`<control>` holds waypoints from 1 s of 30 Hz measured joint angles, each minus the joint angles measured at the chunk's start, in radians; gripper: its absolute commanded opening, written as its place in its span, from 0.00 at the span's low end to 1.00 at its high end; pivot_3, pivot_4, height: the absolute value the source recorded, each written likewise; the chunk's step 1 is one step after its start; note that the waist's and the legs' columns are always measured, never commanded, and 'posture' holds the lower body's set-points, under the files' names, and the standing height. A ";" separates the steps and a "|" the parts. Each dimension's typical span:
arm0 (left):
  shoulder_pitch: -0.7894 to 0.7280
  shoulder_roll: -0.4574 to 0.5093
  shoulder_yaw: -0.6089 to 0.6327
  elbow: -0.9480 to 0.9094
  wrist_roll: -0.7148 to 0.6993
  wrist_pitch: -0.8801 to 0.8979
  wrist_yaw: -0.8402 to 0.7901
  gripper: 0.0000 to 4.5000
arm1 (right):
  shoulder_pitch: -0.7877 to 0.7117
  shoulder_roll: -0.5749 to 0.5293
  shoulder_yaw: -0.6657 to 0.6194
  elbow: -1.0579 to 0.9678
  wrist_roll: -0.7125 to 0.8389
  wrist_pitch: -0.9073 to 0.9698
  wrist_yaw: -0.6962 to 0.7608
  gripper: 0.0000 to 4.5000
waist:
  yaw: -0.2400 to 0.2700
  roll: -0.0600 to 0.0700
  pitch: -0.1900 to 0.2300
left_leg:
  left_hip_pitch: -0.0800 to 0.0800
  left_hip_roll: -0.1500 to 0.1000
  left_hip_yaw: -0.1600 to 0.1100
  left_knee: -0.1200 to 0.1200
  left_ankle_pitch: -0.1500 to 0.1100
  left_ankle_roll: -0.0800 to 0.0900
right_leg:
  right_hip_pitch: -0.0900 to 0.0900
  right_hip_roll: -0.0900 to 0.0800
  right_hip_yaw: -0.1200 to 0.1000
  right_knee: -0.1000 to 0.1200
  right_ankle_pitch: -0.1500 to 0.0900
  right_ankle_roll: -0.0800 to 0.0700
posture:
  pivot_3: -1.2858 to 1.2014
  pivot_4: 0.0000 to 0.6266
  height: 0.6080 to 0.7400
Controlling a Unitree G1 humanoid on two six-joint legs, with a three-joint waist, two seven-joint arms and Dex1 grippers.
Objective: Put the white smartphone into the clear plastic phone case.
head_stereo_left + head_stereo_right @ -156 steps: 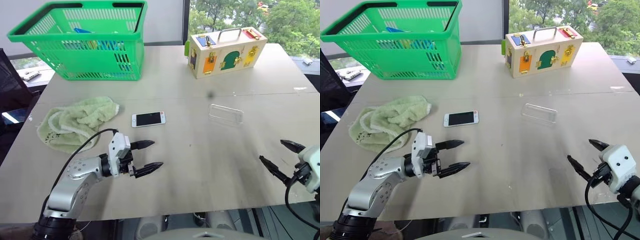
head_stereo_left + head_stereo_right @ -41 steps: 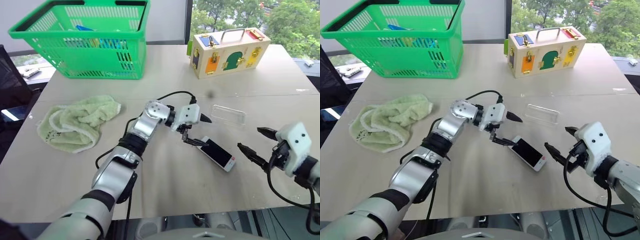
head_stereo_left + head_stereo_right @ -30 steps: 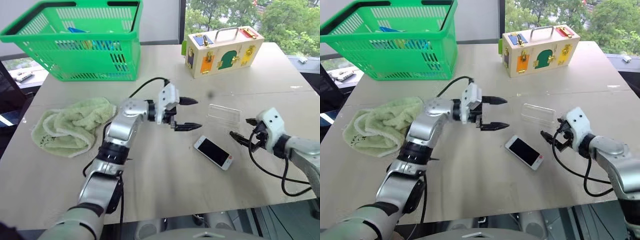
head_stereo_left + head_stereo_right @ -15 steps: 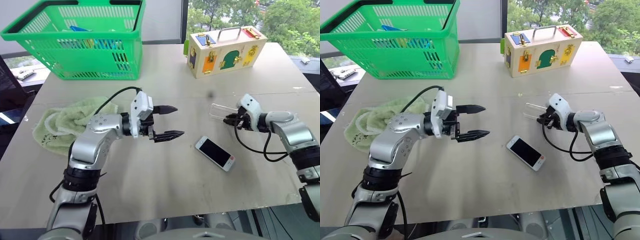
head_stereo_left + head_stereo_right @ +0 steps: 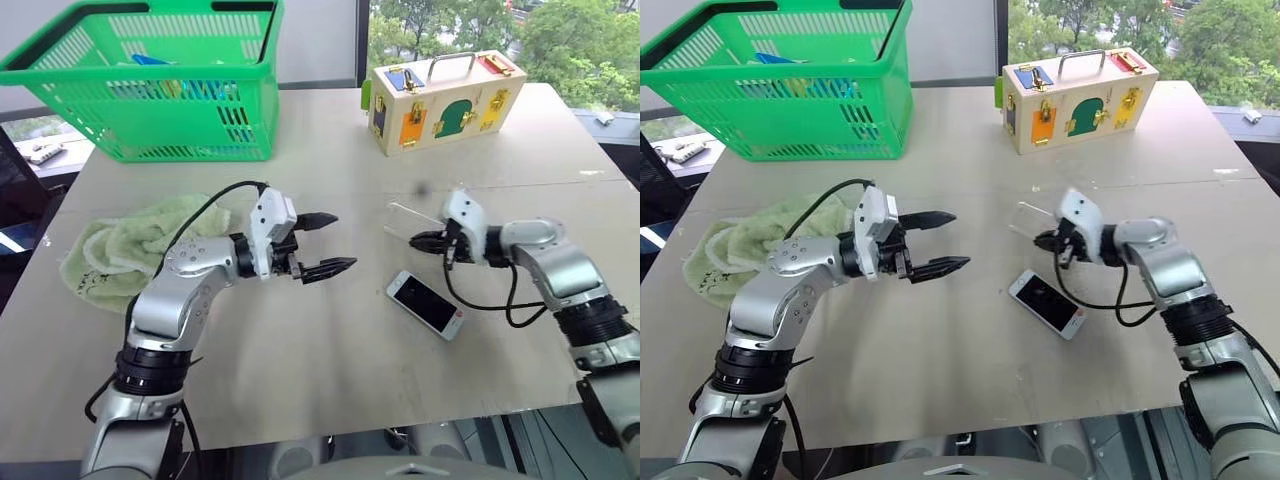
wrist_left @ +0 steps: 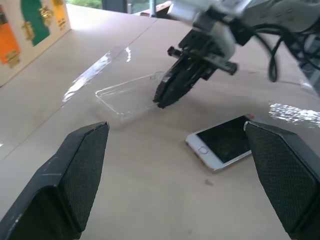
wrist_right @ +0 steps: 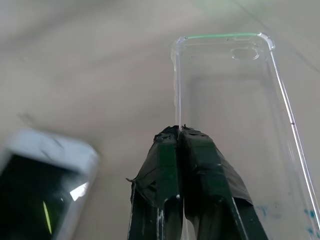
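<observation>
white smartphone (image 5: pixel 425 304): flat on table, screen up and dark, white bezels, lying diagonal; clear plastic phone case (image 7: pixel 235 115): see-through shell, rounded corners, camera cutout visible, one long rim pinched, just beyond phone, apart from it

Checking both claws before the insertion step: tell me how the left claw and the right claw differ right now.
The left claw is spread wide and empty; the right claw is pinched shut on the rim of the clear plastic phone case. The left claw hovers over bare table, apart from the white smartphone; the right claw sits just beyond the smartphone's far end. Both have two black fingers and point toward each other.
</observation>
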 measured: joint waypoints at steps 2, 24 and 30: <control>0.000 0.016 0.001 0.030 0.008 -0.011 0.000 1.00 | -0.014 0.038 0.053 -0.037 -0.020 0.018 0.001 0.02 | -0.001 0.000 0.000 | 0.000 0.000 0.000 0.000 0.000 0.000 | 0.000 0.000 0.000 0.000 0.000 0.000 | 0.52 0.24 1.00; 0.116 0.127 0.085 0.103 0.006 -0.084 -0.060 1.00 | -0.099 0.276 0.230 -0.019 -0.100 0.141 -0.034 0.73 | 0.005 0.001 0.001 | -0.002 -0.001 -0.001 0.000 0.002 -0.004 | -0.003 -0.003 -0.001 0.005 -0.002 -0.005 | 0.52 0.24 1.00; 0.091 0.143 -0.001 0.150 0.047 -0.171 -0.168 1.00 | 0.064 0.063 0.047 -0.466 0.031 0.285 -0.017 0.73 | 0.001 0.001 0.001 | -0.002 -0.001 0.000 -0.002 0.002 -0.004 | -0.005 -0.002 -0.001 0.006 -0.004 -0.004 | 0.52 0.24 1.00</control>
